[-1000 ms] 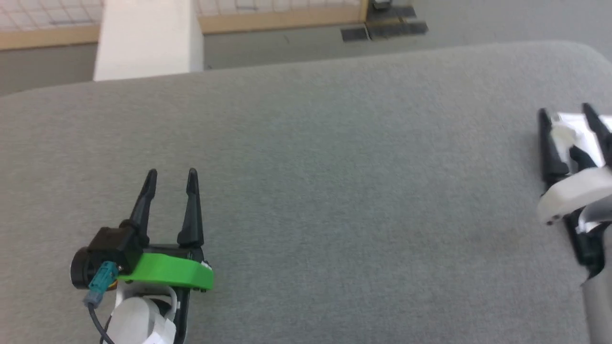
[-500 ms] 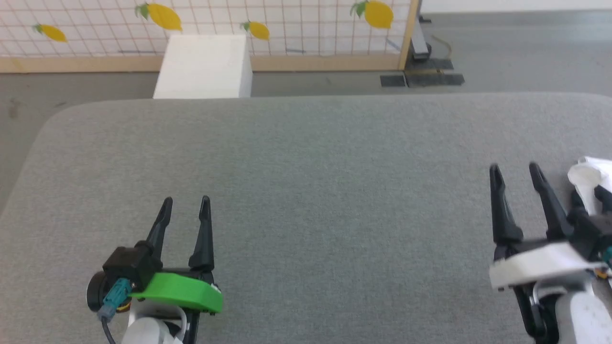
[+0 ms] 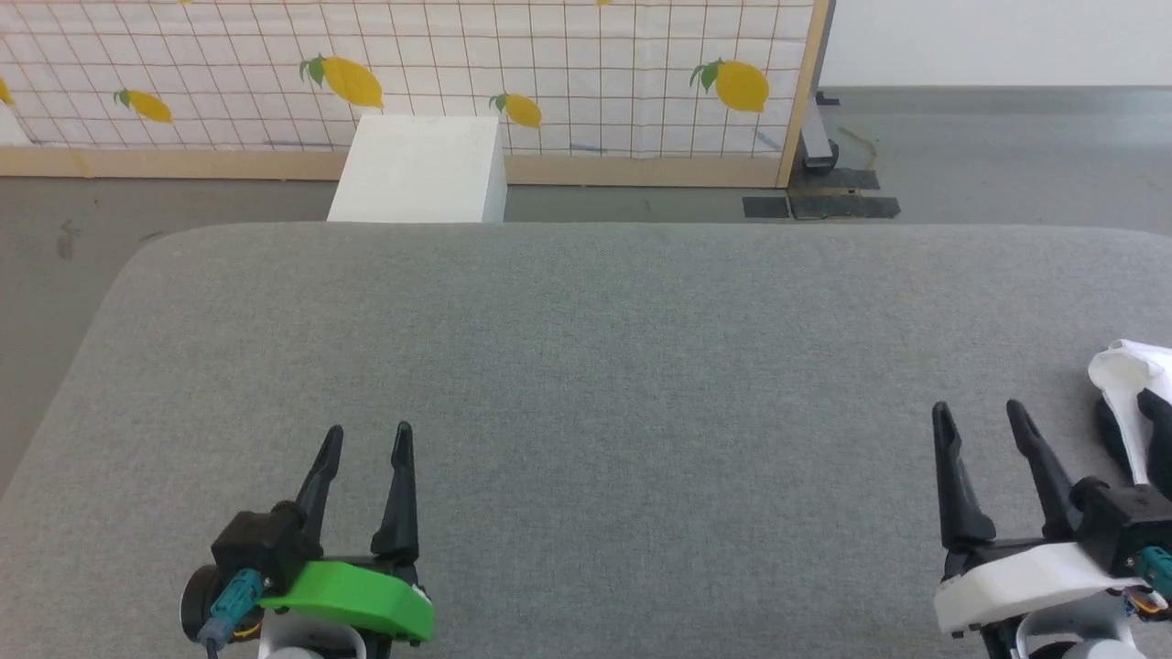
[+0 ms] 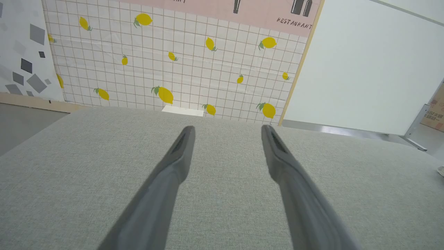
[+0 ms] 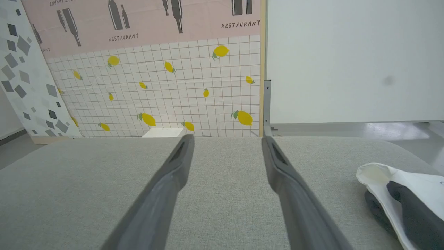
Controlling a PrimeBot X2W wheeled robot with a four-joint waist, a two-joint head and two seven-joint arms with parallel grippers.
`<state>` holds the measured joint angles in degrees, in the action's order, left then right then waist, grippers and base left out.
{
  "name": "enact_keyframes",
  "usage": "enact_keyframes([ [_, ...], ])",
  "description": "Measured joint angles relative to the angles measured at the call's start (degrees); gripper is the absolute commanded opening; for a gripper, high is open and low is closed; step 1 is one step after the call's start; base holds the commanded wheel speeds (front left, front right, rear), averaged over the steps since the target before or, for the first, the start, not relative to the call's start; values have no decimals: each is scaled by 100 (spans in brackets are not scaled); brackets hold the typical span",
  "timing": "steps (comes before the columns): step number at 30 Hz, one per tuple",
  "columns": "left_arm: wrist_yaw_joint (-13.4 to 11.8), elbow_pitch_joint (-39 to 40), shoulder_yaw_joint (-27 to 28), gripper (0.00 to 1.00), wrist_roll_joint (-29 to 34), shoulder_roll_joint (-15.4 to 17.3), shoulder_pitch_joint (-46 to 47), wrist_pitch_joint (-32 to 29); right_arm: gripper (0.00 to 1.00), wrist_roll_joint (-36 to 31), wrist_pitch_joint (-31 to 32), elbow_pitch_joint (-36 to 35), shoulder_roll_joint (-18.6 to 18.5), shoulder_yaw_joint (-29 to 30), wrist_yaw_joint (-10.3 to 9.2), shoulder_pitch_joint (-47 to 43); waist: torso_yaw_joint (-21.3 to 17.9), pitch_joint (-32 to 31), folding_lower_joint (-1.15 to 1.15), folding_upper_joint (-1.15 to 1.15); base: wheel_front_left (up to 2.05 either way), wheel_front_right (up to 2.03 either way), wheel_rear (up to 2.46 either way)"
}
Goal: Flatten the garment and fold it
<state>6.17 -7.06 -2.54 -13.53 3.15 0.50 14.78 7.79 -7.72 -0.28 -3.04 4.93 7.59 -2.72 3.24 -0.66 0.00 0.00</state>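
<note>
The garment [image 3: 1128,384] lies bunched at the right edge of the grey table [image 3: 595,366], white cloth with black parts, mostly cut off by the frame. The right wrist view shows the garment [image 5: 409,198] as a crumpled white-and-black heap at the lower right. My right gripper [image 3: 980,416] stands open just left of it, not touching, nothing between its fingers [image 5: 173,173]. At the lower left of the table my left gripper [image 3: 368,435] is open and empty, far from the cloth. Its fingers [image 4: 180,156] hover over bare grey fabric.
Behind the table stand a white box [image 3: 417,169] on the floor and a lemon-patterned grid panel [image 3: 549,73] with a wooden frame. The table's far edge [image 3: 641,226] and rounded left corner [image 3: 137,265] are visible. Black floor plates [image 3: 824,206] lie at the panel's foot.
The head camera has tilted up and swung, bringing the wall panel and box into view. Both grippers sit lower in the picture; they stay open and the garment lies where it was.
</note>
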Motion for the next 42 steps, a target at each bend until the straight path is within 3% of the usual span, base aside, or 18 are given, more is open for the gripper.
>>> enact_keyframes([
  [17,-119,-60,-162,100,-163,-2,-57,1,100,178,63,56,3,-102,0,-87,33,26,0,0,0,0,0],
  [18,-118,-64,-165,0,-163,-1,-55,-4,0,179,64,58,3,-101,0,-87,32,27,0,0,0,0,0],
  [42,-122,-27,-170,0,-145,-1,-52,-109,0,148,94,57,2,-116,0,-87,1,33,0,0,0,0,0],
])
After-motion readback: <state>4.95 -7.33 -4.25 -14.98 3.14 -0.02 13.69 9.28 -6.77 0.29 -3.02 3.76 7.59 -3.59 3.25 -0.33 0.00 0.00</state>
